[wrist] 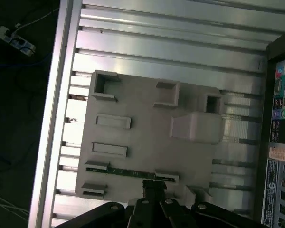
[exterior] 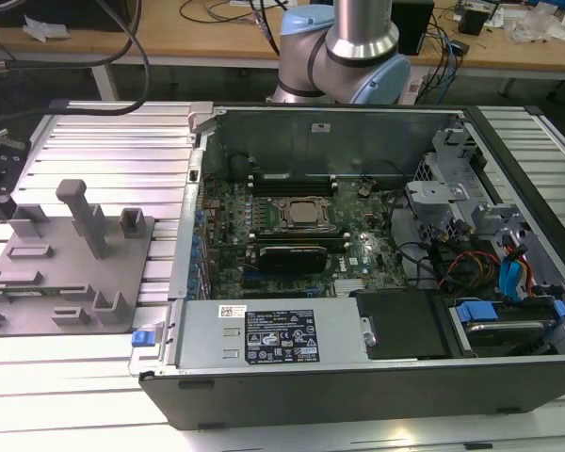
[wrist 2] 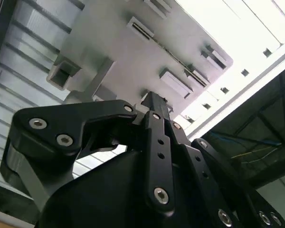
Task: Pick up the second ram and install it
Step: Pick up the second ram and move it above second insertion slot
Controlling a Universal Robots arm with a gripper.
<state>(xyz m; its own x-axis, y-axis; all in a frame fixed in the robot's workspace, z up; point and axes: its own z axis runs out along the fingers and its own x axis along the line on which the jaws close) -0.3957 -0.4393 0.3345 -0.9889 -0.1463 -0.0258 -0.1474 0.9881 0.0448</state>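
Note:
The second ram [wrist: 128, 172] is a thin green stick standing on edge in a slot along one side of the grey fixture plate [wrist: 147, 142]. In the second wrist view it shows as a dark thin line [wrist 2: 173, 58] between grey clips. My gripper [wrist: 154, 186] hovers above that side of the plate, close to the ram and apart from it. Its black fingers [wrist 2: 154, 107] are pressed together, shut with nothing between them. In the exterior view the gripper's dark body [exterior: 0, 179] hangs at the far left, over the fixture [exterior: 66, 273].
The open computer case [exterior: 358, 377] fills the exterior view's right, with the motherboard [exterior: 292, 235], the silver processor [exterior: 301, 214] and black memory slots [exterior: 292, 179] behind it. A grey post [exterior: 85, 217] stands up from the fixture. Ribbed aluminium table [wrist: 171, 52] surrounds the plate.

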